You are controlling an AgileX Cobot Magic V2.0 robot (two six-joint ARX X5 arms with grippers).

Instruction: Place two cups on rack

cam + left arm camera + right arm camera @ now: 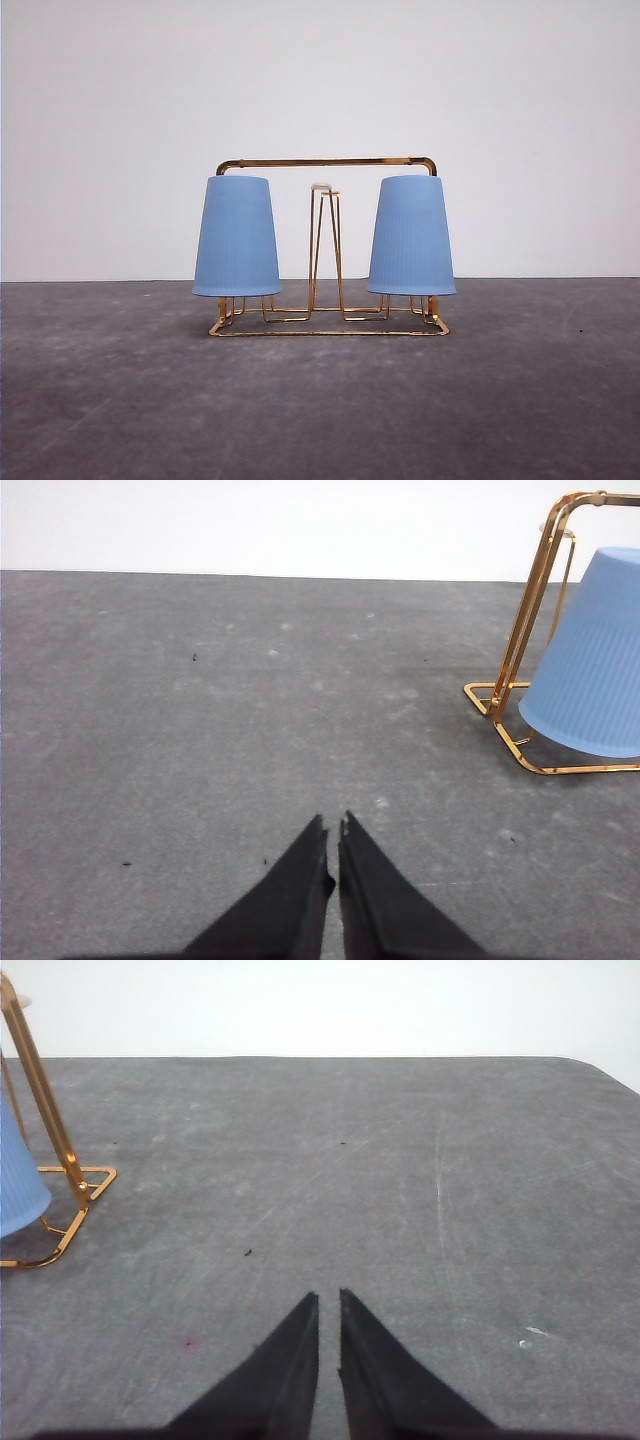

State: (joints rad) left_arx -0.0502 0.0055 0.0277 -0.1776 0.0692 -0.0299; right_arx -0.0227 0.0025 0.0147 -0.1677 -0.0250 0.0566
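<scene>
The gold wire rack (328, 327) stands at the middle of the grey table. Two light blue ribbed cups hang upside down on its pegs, one cup (236, 238) at the left end and one cup (411, 237) at the right end. A bare white-tipped peg (322, 240) rises between them. In the left wrist view my left gripper (334, 825) is shut and holds nothing, well apart from the rack (520, 630) and cup (590, 675). My right gripper (328, 1300) is shut and holds nothing, away from the rack (60, 1160) and a sliver of cup (15, 1185).
The dark grey tabletop (320, 410) spreads wide around the rack. A plain white wall (320, 80) rises behind it. The table's far right corner (600, 1068) is rounded.
</scene>
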